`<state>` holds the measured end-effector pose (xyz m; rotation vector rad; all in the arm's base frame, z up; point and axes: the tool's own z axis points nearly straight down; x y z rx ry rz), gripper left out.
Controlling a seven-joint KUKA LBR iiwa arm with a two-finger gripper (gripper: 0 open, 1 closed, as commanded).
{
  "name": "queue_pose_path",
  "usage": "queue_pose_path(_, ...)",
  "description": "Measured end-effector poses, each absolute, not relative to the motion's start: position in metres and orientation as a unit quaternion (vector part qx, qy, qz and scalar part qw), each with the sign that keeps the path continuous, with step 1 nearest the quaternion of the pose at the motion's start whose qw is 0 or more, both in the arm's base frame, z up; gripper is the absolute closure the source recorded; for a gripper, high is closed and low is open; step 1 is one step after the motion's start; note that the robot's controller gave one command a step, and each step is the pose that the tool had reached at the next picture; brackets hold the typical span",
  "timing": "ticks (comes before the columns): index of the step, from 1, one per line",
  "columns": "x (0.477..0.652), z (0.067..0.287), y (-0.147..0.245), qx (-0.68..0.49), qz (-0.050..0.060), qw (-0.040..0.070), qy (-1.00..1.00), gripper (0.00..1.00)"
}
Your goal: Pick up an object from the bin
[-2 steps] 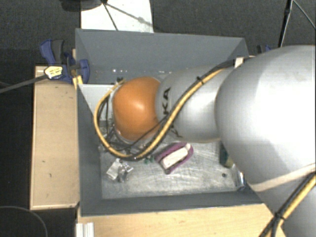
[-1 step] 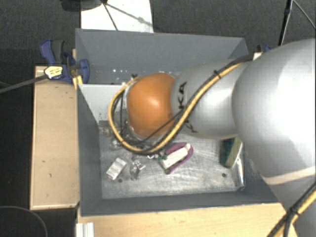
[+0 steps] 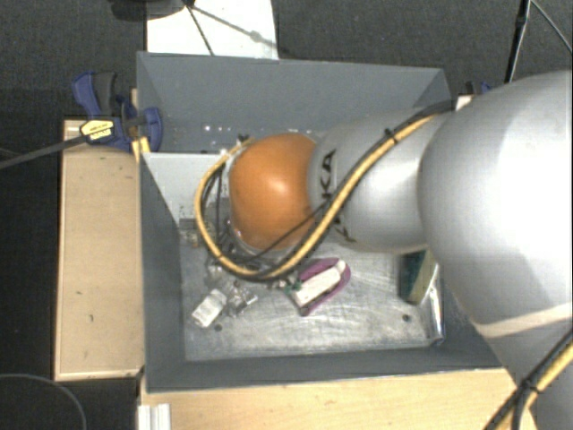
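One arm point(image 3: 385, 195) bends down into the bin point(image 3: 166, 276), left side; grasp unclear.

Grey bin point(image 3: 170, 267), small white thing point(image 3: 208, 310) just beside the hand point(image 3: 235, 287), purple and white thing point(image 3: 320, 285) near it, green thing point(image 3: 414, 276) well apart

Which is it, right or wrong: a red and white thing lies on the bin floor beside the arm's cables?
Wrong colour. In the camera view the thing on the bin floor beside the arm's cables is purple and white.
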<state>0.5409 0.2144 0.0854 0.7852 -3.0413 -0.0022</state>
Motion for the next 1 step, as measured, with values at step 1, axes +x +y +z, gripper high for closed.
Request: queue_pose_path(1, 0.5188, 0.2009, 0.2116, 0.248, -0.001, -0.005, -0.969, 1.00)
